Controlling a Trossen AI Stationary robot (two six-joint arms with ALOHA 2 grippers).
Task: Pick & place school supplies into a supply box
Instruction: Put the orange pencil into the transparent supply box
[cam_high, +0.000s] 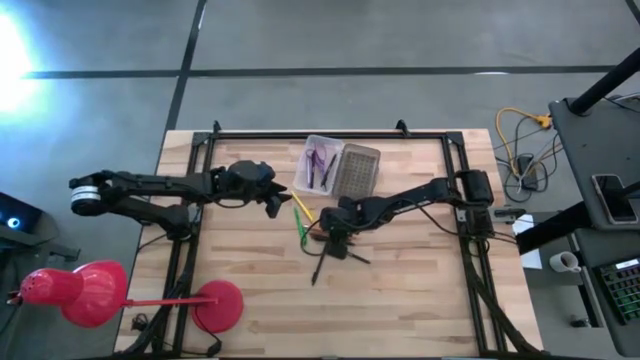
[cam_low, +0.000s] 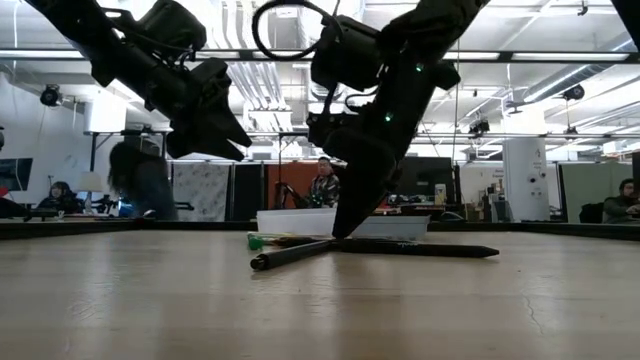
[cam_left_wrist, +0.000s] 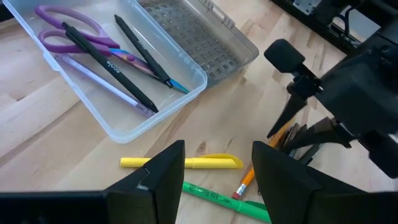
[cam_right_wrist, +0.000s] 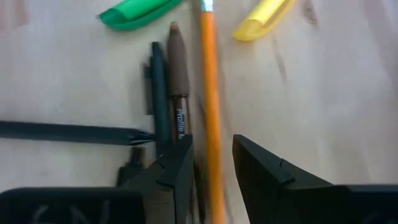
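Observation:
The supply box, a clear tray at the table's far middle, holds purple scissors and a few dark pens. Its grey lid lies beside it. On the table lie a yellow marker, a green marker, an orange pencil, a brown pen and black pens. My right gripper is open and points steeply down, low over the pile. Its fingers stand either side of the orange pencil. My left gripper hovers open above the yellow marker.
A red lamp stands at the table's near left corner. Black rails frame the table top. Bare wood lies toward the near edge and on the right. People sit in the room beyond the table's far edge.

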